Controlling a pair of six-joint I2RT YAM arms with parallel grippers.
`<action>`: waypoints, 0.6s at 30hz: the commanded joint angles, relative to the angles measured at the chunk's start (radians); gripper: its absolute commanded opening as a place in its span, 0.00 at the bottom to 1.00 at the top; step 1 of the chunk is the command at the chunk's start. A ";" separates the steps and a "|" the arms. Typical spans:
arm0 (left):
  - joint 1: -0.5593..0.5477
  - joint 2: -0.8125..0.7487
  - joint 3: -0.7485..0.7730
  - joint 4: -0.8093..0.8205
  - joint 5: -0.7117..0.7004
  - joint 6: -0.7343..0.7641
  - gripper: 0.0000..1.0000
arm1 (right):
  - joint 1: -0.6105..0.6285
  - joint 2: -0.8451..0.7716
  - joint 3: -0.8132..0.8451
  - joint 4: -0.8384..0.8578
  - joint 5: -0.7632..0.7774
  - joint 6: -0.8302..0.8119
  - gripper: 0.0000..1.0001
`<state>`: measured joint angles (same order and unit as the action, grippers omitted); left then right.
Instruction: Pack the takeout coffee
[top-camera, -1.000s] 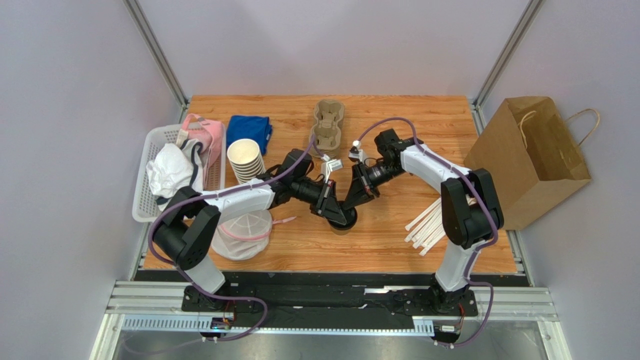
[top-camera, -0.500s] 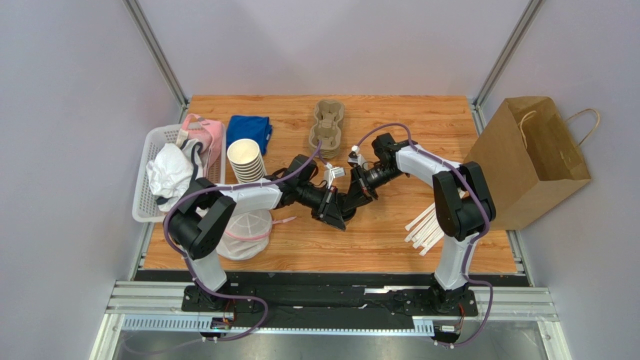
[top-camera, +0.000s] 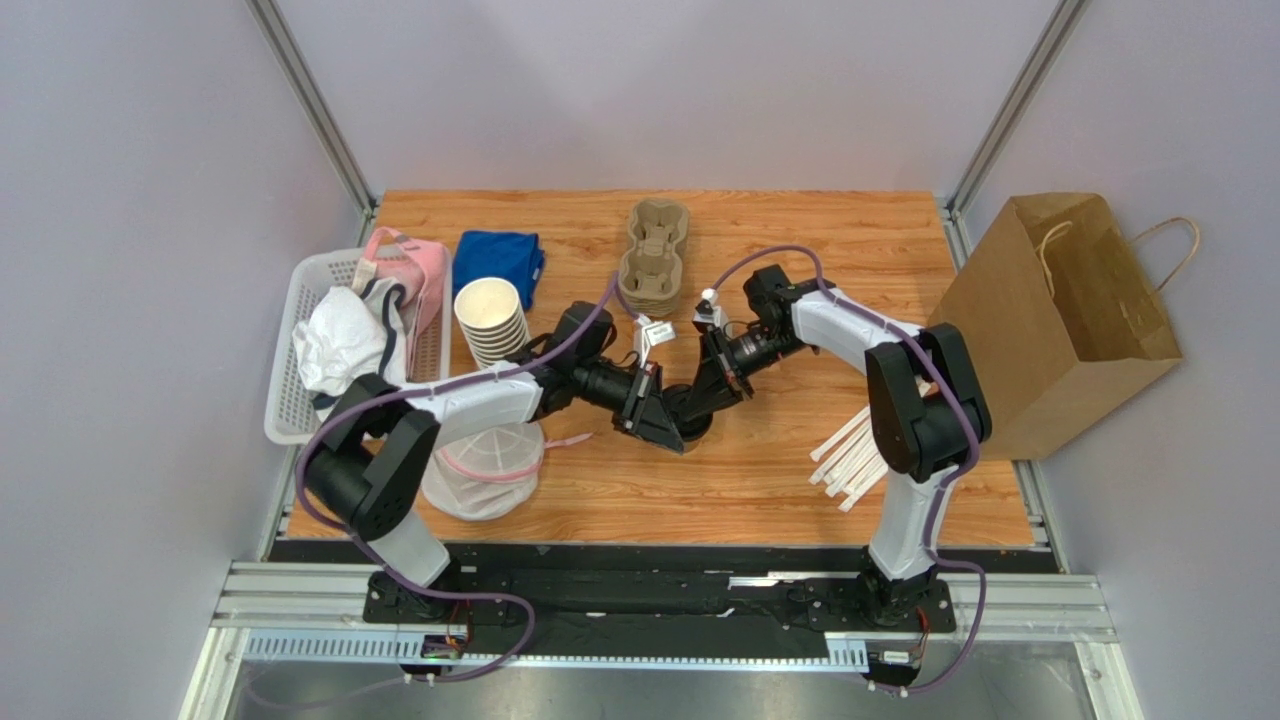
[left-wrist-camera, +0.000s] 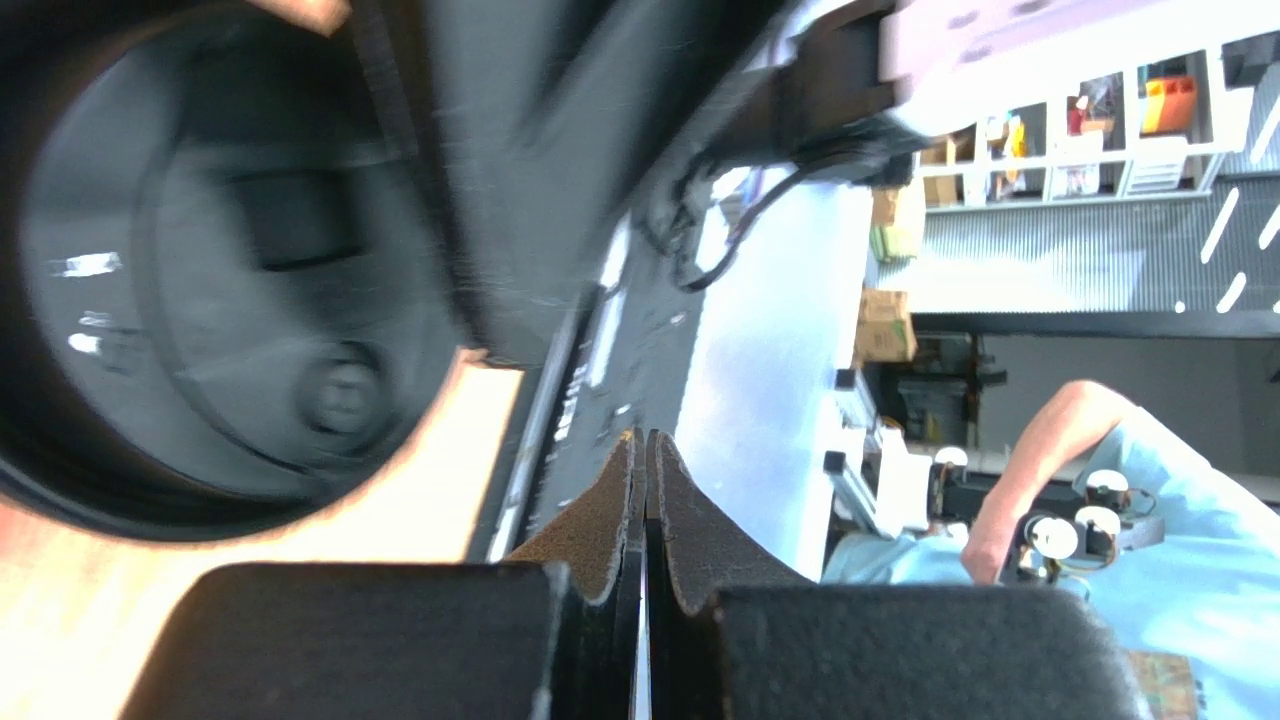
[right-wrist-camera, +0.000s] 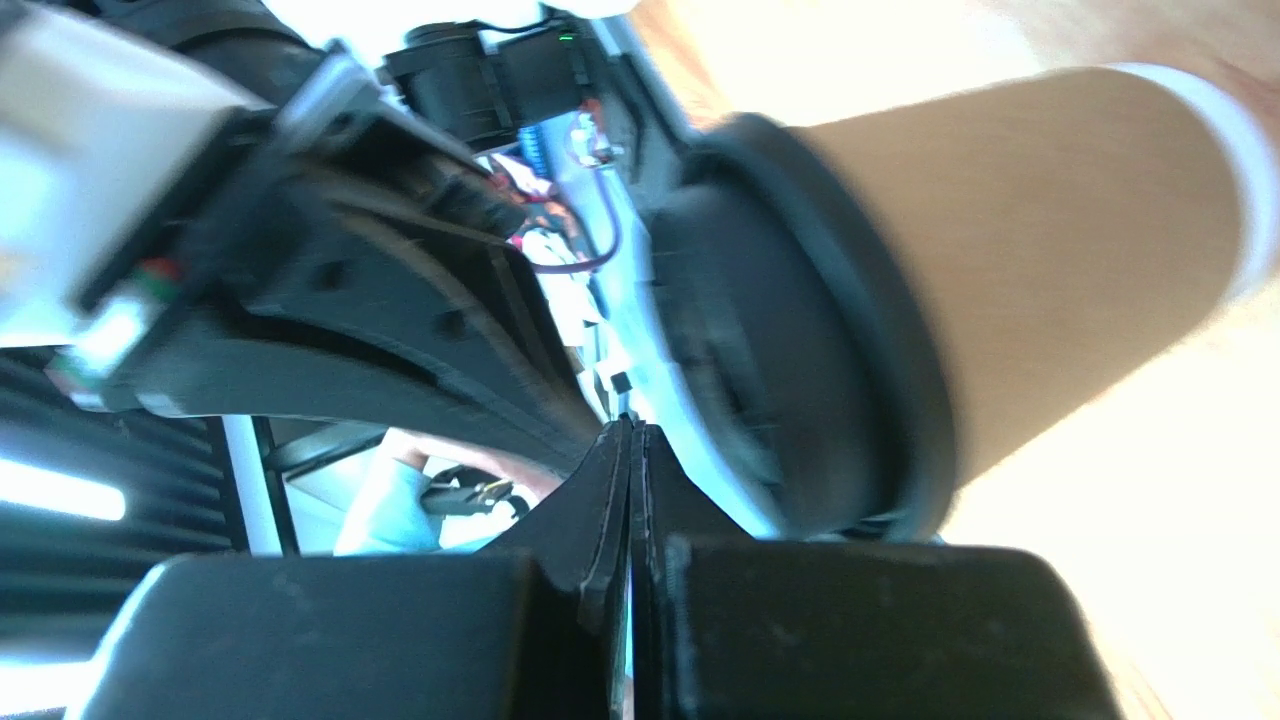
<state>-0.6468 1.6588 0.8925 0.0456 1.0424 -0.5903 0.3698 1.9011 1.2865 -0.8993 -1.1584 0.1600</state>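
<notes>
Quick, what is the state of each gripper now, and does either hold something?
Left gripper: closed, fingers together, holding nothing.
Right gripper: closed, holding nothing; the takeout coffee is beside its fingers, not between them.

A rectangular orange-brown wooden table (top-camera: 857, 225) carries a tan moulded-pulp cup carrier (top-camera: 655, 252) at its far middle. Left of the carrier are a folded blue cloth (top-camera: 498, 261), a stack of white-lined paper cups (top-camera: 492, 321) and, farthest left, a white slotted plastic basket (top-camera: 286, 402). Nearer and left lies a white mesh pouch with pink trim (top-camera: 484, 468). Just nearer than the carrier sits a tan paper cup with a black lid (right-wrist-camera: 1037, 255). Nearer and right lies a bundle of white straws (top-camera: 849, 450). Far right, at the table's edge, is a brown paper bag (top-camera: 1070, 323).
</notes>
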 joint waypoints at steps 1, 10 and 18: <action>0.035 -0.123 0.002 0.028 -0.002 -0.067 0.00 | -0.008 -0.094 0.073 0.005 -0.119 0.004 0.00; 0.082 -0.032 0.006 0.119 -0.058 -0.232 0.00 | -0.026 -0.028 0.089 -0.019 -0.018 -0.013 0.00; 0.085 0.079 0.046 0.076 -0.100 -0.215 0.00 | -0.046 0.036 0.082 -0.023 0.009 -0.040 0.00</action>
<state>-0.5621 1.7016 0.8970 0.1299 0.9691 -0.8028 0.3370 1.9110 1.3624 -0.9161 -1.1633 0.1463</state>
